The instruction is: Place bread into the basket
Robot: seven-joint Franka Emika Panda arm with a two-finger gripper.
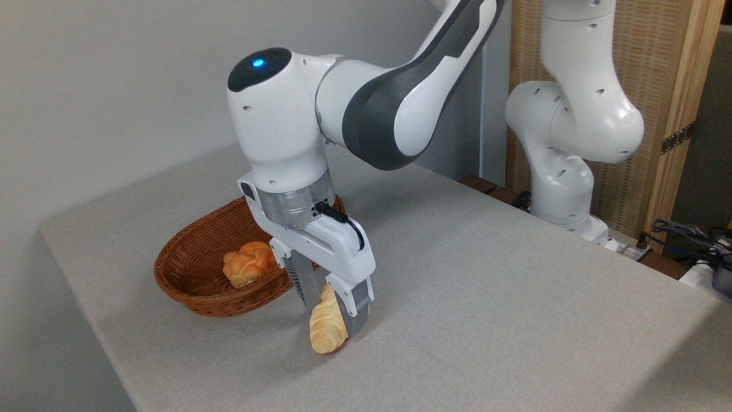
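While the open tool [331,317] straddles the pale, braided bread [326,331] just right of the oval woven wicker basket [189,269], a knotted orange bun [249,263] lies inside that basket.

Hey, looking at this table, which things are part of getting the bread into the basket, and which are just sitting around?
Part of the job:
- bread, pale loaf between the open fingers of the gripper, beside the basket
- basket, brown wicker

Just lying about:
- orange bun, already in the basket
- cables at the table's far right edge
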